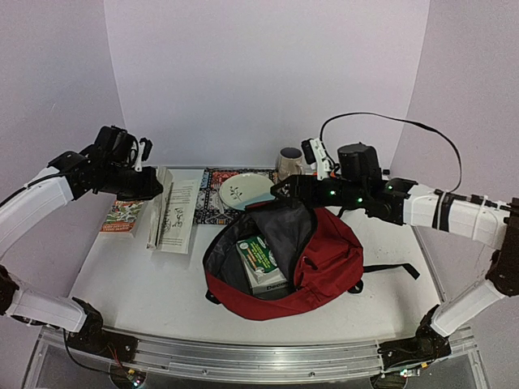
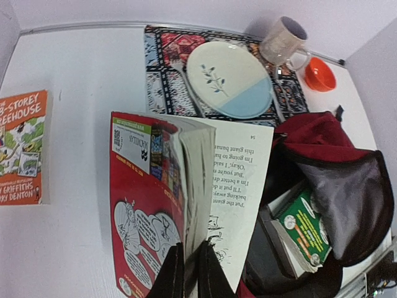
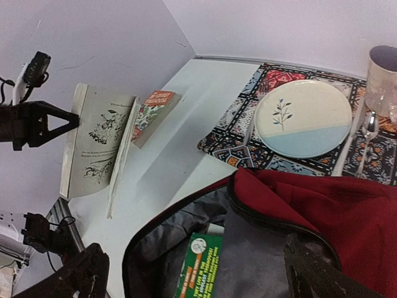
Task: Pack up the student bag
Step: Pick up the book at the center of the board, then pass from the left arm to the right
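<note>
Two arms over one white table point(image 1: 122, 275), one to each half. Student bag point(image 1: 328, 259) at the centre, nudged toward 4 o'clock, unzipped and gaping toward 10 o'clock, grey lining on show, a green-and-white box point(image 1: 263, 263) lying inside. Right gripper point(image 3: 198, 267) above the bag's 12 o'clock rim, fingers spread wide across the mouth. Left gripper point(image 2: 189, 270) at 9 o'clock of the bag, fingers pinched narrow on a sheaf of pages of the open book point(image 2: 186, 186) – red cover to one side, printed page to the other.

Only a narrow strip of table between book and the bag's 9 o'clock rim. Orange book point(image 1: 123, 217) flat further out at 9 o'clock, near the table's left edge. Placemat point(image 1: 212, 194) against the back wall at 12 o'clock, bearing a plate point(image 1: 243, 190), with a mug point(image 1: 289, 162) at its right end; the bag's rear flap overlapping its near edge in the right wrist view. Bare tabletop at 7 o'clock down to the near rail, and a wider stretch at 3 o'clock, crossed by a black strap point(image 1: 393, 269).

Cannot tell whether the open book's lower edge rests on the table. Bag's rear rim covered by the right arm from above. Box partly tucked under the near rim, print too small to read. Orange bowl point(image 2: 319, 73) beside the mug – visible from the left wrist alone.
</note>
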You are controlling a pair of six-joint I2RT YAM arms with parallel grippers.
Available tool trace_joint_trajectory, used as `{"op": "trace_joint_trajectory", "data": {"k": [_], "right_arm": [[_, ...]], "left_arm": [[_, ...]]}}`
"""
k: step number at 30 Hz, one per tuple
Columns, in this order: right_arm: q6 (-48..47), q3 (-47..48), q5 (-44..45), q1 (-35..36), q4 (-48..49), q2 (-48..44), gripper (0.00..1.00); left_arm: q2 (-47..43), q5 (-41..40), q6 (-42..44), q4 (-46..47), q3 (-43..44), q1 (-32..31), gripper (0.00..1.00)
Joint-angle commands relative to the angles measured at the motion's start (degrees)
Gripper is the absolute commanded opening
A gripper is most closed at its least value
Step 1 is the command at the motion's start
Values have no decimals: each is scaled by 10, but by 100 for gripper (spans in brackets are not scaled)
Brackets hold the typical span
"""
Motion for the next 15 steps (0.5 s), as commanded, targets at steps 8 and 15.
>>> {"op": "trace_joint_trajectory", "data": {"k": [8, 15], "right_arm": [[160, 128, -71, 22, 61, 122, 98], [231, 129, -79, 30, 89, 151, 98]], "left_arm": [[-37, 106, 98, 74, 47, -67, 0], [-45, 88, 124, 152, 8, -130, 0]]}}
